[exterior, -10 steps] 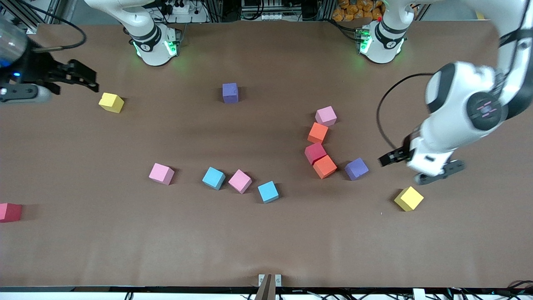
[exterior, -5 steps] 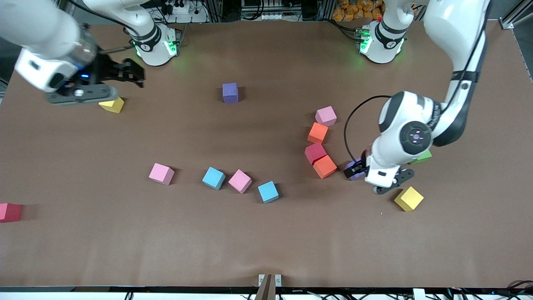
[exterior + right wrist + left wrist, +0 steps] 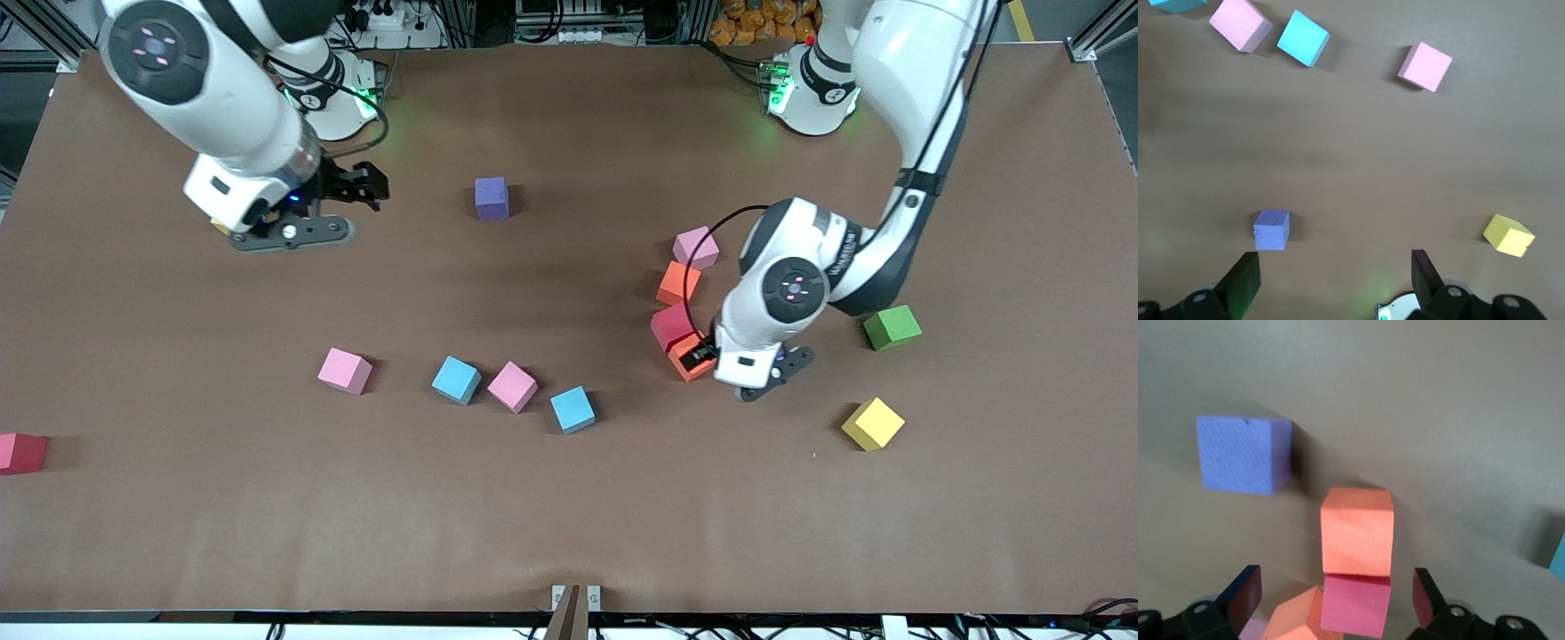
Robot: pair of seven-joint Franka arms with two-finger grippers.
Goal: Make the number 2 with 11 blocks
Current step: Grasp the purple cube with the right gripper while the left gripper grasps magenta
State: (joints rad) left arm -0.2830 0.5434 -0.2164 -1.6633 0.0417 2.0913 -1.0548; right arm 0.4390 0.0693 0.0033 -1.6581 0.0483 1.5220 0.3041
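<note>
Gathering step: no number 2 has been started; the blocks lie scattered on the brown worktop [image 3: 569, 533], so I judge this to be the first pick.
Left gripper: the left gripper [image 3: 1337, 593] hangs low with its jaws wide and empty, over a tight cluster toward the left arm's end of the worktop.
Cluster: an orange foam cube [image 3: 1357, 530] sits between the jaws' line and touches a dark pink-red foam cube [image 3: 1355, 603]; a second orange foam cube [image 3: 678, 283] and a pink foam cube [image 3: 695, 247] follow toward the robots' edge.
Purple cube: a purple foam cube [image 3: 1241, 453] stands just beside the cluster, apart from it; the arm hides it in the front view.
Right gripper: the right gripper [image 3: 372, 187] is also wide and empty, over bare worktop near the robots' edge at the right arm's end.
Other blocks: another purple foam cube [image 3: 491, 197] near the robots' edge; a row of pink [image 3: 345, 370], light blue [image 3: 456, 380], pink [image 3: 512, 387] and light blue [image 3: 572, 409] foam cubes mid-worktop; a yellow foam cube [image 3: 872, 423] nearer the camera.
Not needed: a green foam cube [image 3: 892, 327].
Next move: likely lowering the left gripper squarely over the orange cube and closing without nudging its touching neighbour.
</note>
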